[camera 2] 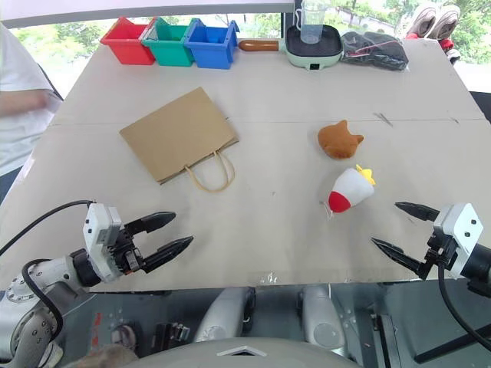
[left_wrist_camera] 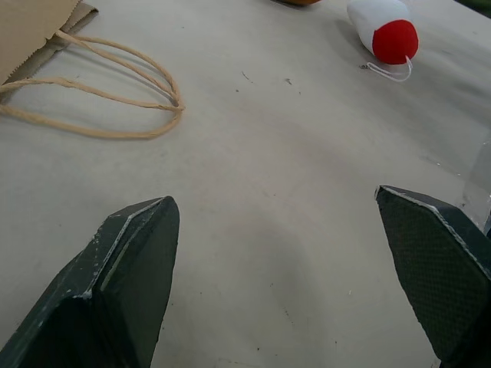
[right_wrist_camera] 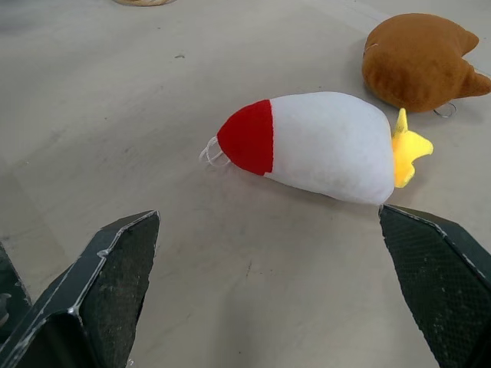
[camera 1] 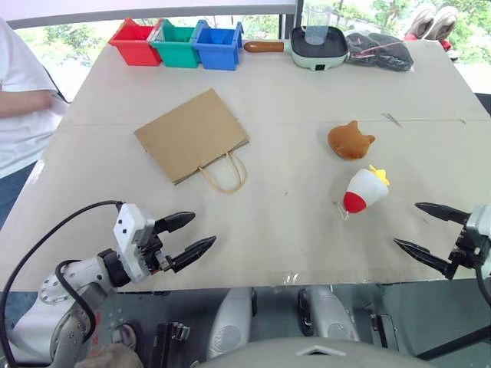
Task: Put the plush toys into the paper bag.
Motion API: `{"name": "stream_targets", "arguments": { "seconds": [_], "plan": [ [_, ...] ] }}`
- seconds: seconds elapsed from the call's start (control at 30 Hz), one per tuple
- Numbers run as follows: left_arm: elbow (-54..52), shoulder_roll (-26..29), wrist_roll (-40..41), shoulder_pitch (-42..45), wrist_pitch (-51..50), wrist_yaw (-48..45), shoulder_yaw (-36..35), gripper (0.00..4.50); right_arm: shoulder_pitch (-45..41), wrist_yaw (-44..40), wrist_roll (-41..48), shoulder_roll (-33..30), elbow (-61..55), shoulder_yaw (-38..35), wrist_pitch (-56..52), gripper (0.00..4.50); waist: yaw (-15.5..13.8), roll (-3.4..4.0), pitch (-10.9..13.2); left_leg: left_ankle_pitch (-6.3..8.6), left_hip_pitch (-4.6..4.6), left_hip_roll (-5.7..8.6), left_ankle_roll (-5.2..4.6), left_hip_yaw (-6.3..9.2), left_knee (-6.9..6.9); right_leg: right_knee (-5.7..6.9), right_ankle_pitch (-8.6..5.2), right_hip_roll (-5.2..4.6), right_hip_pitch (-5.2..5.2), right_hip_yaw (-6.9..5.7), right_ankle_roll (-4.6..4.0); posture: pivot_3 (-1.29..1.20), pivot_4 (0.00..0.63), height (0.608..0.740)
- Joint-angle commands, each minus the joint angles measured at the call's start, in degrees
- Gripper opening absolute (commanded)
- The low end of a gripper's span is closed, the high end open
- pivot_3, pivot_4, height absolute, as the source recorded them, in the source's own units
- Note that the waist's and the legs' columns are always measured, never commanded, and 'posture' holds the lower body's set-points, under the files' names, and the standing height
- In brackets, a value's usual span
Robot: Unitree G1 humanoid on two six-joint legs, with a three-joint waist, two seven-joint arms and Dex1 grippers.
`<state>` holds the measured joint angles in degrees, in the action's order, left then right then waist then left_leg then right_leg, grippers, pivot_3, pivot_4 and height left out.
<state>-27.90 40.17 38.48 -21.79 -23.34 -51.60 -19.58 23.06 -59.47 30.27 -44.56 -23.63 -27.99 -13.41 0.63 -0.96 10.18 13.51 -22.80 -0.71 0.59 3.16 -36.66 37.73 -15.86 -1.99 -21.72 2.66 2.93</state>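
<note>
Head views: a pale table [camera 1: 291, 222] carries, along its far edge, a red bin [camera 1: 135, 42], a green bin [camera 1: 176, 44], a blue bin [camera 1: 218, 45], a mint-green pan with a wooden handle [camera 1: 316, 46] holding a clear cup [camera 1: 316, 25], and a dark bundle [camera 1: 378, 50]; a person in a white shirt [camera 1: 17, 100] stands at the table's left side. The paper bag [camera 1: 192, 134] lies flat left of centre, its rope handles [camera 1: 223, 173] toward the near edge. The orange-brown plush toy [camera 1: 350, 140] rests right of centre, with the white plush toy [camera 1: 364, 190] on its side just nearer, well apart from the bag. The left gripper [camera 1: 196, 234] and right gripper [camera 1: 420, 228] hover over the near edge, fingers spread, empty. Left wrist view: two black fingers [left_wrist_camera: 130, 284] stand wide apart over bare table, with the bag's handles and the white toy's red base beyond. Right wrist view: fingers [right_wrist_camera: 100, 295] likewise parted, the white toy lying between and beyond them, the orange-brown toy close behind it.
</note>
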Motion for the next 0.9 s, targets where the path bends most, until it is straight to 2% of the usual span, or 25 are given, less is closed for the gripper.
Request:
{"name": "stream_targets", "arguments": {
  "seconds": [0.03,0.1,0.2,0.27,0.47,0.73,0.77,0.83,0.9],
  "plan": [
    [1.45,0.63,-1.72,3.70,1.43,0.65,0.05,4.42,-1.66,1.62,-0.14,1.63,-2.85,1.14,1.95,4.50,-0.01,0.00,0.00,0.00,0.00,0.00,0.00,0.00,0.00,0.00,0.00,0.00,0.00,0.00,0.00,0.00,0.150,0.740],
    [4.39,2.45,-4.01,8.51,3.30,0.77,-1.00,4.42,-4.23,4.77,0.99,3.49,-7.73,5.08,0.35,4.50,-0.08,-0.03,0.01,0.00,0.01,0.02,0.01,-0.11,-0.02,0.04,-0.02,0.05,0.01,-0.07,0.04,0.00,0.150,0.740],
    [6.74,3.73,-5.24,10.73,4.02,-0.48,-1.98,4.42,-5.52,6.43,1.08,4.29,-10.08,6.54,-0.93,4.50,0.05,0.04,0.00,-0.01,-0.02,-0.11,0.02,-0.06,-0.12,0.15,-0.08,0.20,-0.02,-0.15,0.13,0.00,0.150,0.740],
    [10.18,5.13,-9.22,12.56,7.78,-1.75,-0.51,4.42,-6.60,6.98,0.62,4.24,-11.27,8.37,-1.19,4.50,0.15,0.01,-0.01,0.00,0.02,-0.17,0.01,-0.11,-0.10,0.10,-0.02,0.14,-0.01,0.02,0.04,0.00,0.150,0.740],
    [23.92,7.94,-25.12,25.00,21.85,-1.15,8.56,4.42,-11.37,11.26,1.14,4.98,-17.97,16.21,-4.85,4.50,-0.20,-0.04,0.01,0.03,-0.07,0.07,-0.04,-0.21,-0.11,0.06,0.10,0.11,-0.05,-0.08,0.04,0.00,0.150,0.740],
    [38.87,5.66,-39.75,38.09,42.33,1.77,19.46,4.42,-11.32,15.01,-2.93,6.29,-18.33,20.07,-4.02,4.50,-0.09,-0.10,0.00,0.04,-0.10,0.09,-0.05,-0.21,-0.10,0.05,0.18,0.03,-0.04,-0.10,0.15,0.00,0.150,0.740],
    [40.13,4.49,-39.32,39.73,42.05,1.69,20.21,4.04,-10.84,15.55,-3.80,6.46,-18.48,20.17,-3.55,4.50,-0.13,-0.10,0.00,0.04,-0.11,0.11,-0.05,-0.21,-0.10,0.07,0.18,0.04,-0.05,-0.11,0.16,0.00,0.150,0.740],
    [41.10,2.52,-36.48,41.51,41.11,-0.65,21.09,3.62,-9.70,16.69,-4.44,6.97,-19.40,20.20,-3.62,4.50,-0.22,-0.11,-0.01,0.04,-0.11,0.13,-0.05,-0.19,-0.12,0.12,0.19,0.04,-0.04,-0.14,0.16,0.00,0.150,0.740],
    [41.55,1.59,-34.34,41.93,40.69,-3.06,21.23,2.82,-8.99,17.98,-4.58,7.43,-20.03,20.22,-4.50,4.50,0.08,-0.11,-0.01,0.04,-0.12,0.13,-0.05,-0.19,-0.15,0.14,0.19,0.05,-0.04,-0.13,0.17,0.00,0.150,0.740]
  ]
}}
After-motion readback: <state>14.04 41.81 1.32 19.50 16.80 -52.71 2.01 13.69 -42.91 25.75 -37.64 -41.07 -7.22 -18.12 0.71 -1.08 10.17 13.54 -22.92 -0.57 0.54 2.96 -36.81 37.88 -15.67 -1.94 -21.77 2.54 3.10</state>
